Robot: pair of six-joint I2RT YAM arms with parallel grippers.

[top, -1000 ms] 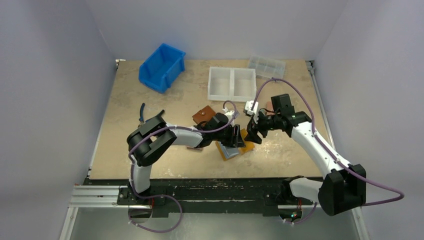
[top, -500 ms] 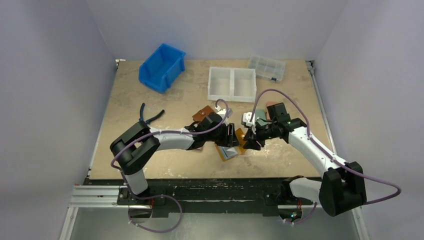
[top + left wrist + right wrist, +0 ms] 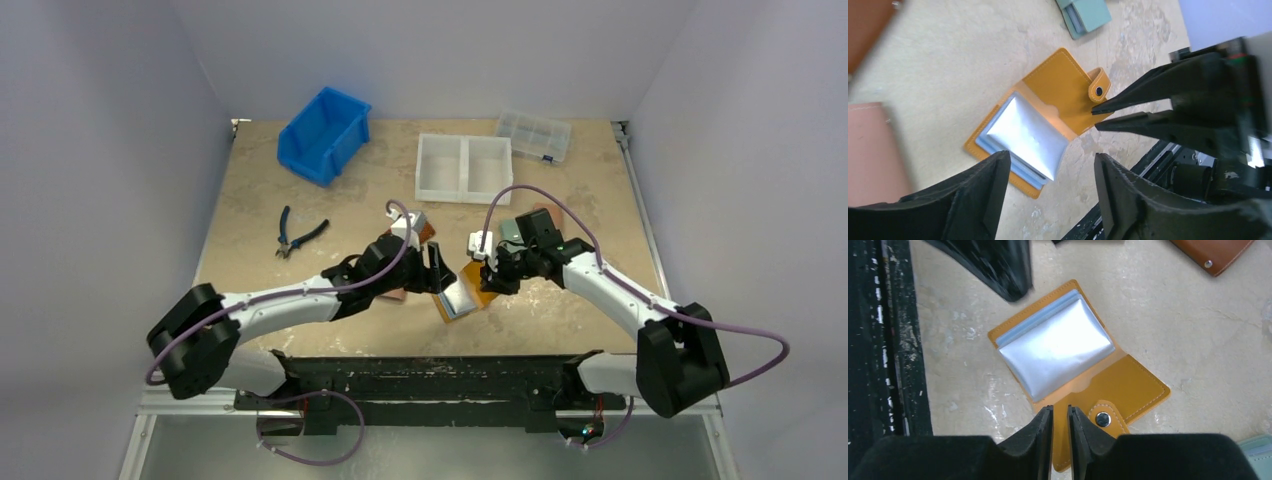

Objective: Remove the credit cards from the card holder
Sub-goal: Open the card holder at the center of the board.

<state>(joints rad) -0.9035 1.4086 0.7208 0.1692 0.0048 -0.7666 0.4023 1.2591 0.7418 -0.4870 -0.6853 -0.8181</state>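
Note:
The mustard-orange card holder [image 3: 465, 297] lies open and flat on the table, snap tab [image 3: 1104, 418] outward. Its bluish-grey plastic sleeves [image 3: 1055, 352] bulge on the inner half, also seen from the left wrist [image 3: 1025, 135]. The credit cards are hidden; I see none outside the sleeves. My left gripper [image 3: 437, 268] hovers open just left of the holder, nothing between its fingers [image 3: 1052, 157]. My right gripper [image 3: 1060, 410] hangs over the holder's orange cover [image 3: 1063, 85] beside the tab, jaws a narrow slit apart with nothing in them.
A brown wallet [image 3: 1213, 252] lies behind the holder, a pink wallet [image 3: 868, 150] to its left, a teal one [image 3: 1085, 15] to the right. Pliers [image 3: 300, 235], a blue bin [image 3: 322, 135], a white tray [image 3: 463, 168] and a clear box [image 3: 533, 135] sit further back. The black front rail [image 3: 878, 340] is close.
The left gripper has drawn back off the holder to the left and opened wider. The right gripper has moved left over the holder's cover and narrowed its jaws.

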